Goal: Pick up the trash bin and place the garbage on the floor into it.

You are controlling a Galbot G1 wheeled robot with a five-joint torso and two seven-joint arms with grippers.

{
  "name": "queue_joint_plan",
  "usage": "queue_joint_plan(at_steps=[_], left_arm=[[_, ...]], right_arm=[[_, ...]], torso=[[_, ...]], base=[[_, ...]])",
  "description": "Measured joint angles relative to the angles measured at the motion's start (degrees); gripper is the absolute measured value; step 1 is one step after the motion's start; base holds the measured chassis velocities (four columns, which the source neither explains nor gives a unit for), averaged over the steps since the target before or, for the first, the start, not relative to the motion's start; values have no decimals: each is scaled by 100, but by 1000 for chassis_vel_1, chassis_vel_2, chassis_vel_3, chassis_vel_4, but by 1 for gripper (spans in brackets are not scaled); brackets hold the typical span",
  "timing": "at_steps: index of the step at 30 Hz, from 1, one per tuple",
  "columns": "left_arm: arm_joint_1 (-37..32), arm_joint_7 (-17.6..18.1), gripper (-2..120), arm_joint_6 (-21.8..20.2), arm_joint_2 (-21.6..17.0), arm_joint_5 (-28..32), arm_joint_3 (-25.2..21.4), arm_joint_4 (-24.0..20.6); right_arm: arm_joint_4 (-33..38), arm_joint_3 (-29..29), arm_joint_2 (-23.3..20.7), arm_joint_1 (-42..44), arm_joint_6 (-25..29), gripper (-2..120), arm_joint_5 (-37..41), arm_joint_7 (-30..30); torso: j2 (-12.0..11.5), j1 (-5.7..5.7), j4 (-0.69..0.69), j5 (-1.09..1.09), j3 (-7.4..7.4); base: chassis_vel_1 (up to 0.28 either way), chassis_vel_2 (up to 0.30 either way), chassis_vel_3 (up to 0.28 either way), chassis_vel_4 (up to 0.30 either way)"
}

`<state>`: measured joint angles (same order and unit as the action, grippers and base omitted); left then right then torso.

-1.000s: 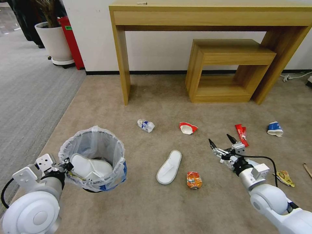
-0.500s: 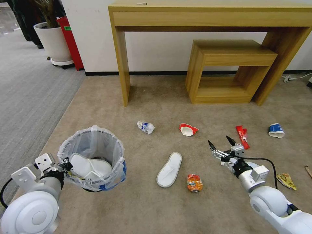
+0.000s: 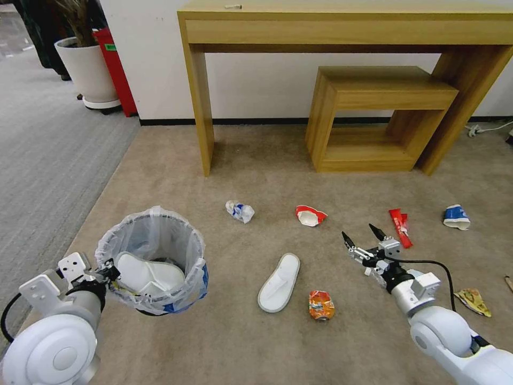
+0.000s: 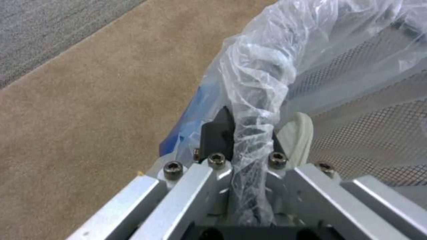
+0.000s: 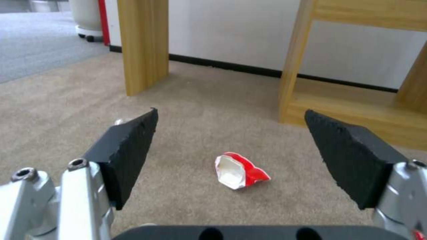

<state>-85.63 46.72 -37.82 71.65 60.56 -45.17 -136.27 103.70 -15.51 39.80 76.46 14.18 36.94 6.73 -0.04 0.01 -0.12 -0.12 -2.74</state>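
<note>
from the head view my left gripper (image 3: 109, 271) holds the trash bin (image 3: 152, 260) by its rim over the floor (image 3: 240, 342). left wrist: jaws look clamped on bagged rim, partly hidden. right wrist: my right gripper (image 5: 231, 160) gapes wide toward a crushed red cup (image 5: 240, 170).

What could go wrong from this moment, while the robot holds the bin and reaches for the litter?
1. The left gripper pinches the trash bin only at its bag-covered rim; the thin plastic might slip or tear.
2. The right gripper, open, points toward the crushed red-white cup; so flat a cup may slide on the floor instead of being caught.
3. A white slipper already fills much of the bin.
</note>
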Motion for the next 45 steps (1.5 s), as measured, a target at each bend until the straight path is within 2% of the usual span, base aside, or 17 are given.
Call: queue_joint_plan(at_steps=[5, 8, 21, 24, 33, 39, 45], left_arm=[[3, -3, 1, 0, 1, -6, 9, 23], [16, -9, 1, 1, 8, -28, 44, 63], [75, -89, 1, 22, 39, -161, 141, 234], [88, -96, 1, 27, 28, -161, 139, 256], [185, -105, 1, 33, 40, -161, 171, 358], [197, -107, 1, 35, 42, -169, 184, 416], [229, -126, 1, 43, 75, -224, 223, 491]], right_arm=[[-27, 2, -8, 19, 50, 90, -14, -4], [-16, -29, -76, 117, 46, 98, 40, 4], [272, -164, -426, 786, -359, 100, 488, 361], [272, -74, -533, 846, -423, 100, 441, 400], [173, 676, -651, 869, -469, 100, 366, 416], [114, 924, -715, 861, -474, 100, 533, 389], [61, 1162, -856, 819, -554, 99, 894, 119]], torso=[[0, 0, 0, 0, 0], [0, 0, 0, 0, 0], [0, 0, 0, 0, 0], [0, 0, 0, -1, 0], [0, 0, 0, 0, 0], [0, 0, 0, 0, 0], [0, 0, 0, 0, 0]], base=[[-6, 10, 8, -6], [0, 0, 0, 0], [0, 0, 0, 0], [0, 0, 0, 0], [0, 0, 0, 0], [0, 0, 0, 0], [0, 0, 0, 0]])
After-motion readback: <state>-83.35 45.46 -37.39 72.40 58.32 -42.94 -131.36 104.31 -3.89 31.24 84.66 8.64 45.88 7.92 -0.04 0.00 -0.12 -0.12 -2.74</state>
